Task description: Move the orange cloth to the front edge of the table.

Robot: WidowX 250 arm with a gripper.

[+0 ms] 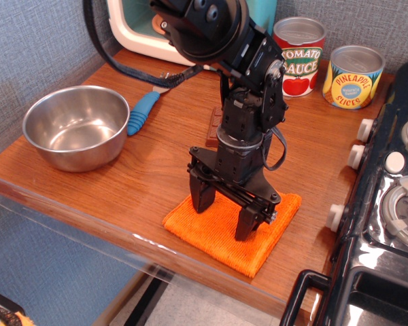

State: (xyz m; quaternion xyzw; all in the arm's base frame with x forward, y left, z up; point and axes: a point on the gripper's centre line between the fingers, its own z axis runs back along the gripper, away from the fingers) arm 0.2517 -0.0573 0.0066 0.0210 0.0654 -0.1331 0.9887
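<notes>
The orange cloth lies flat on the brown wood-grain table, close to its glossy front edge. My gripper points straight down over the cloth. Its two black fingers are spread apart, and their tips rest on the cloth's upper half. Nothing is held between the jaws. The arm hides the far edge of the cloth.
A steel bowl sits at the left with a blue-handled fork beside it. A brown chocolate bar lies behind the arm. A tomato can and a pineapple can stand at the back. A black toy stove borders the right.
</notes>
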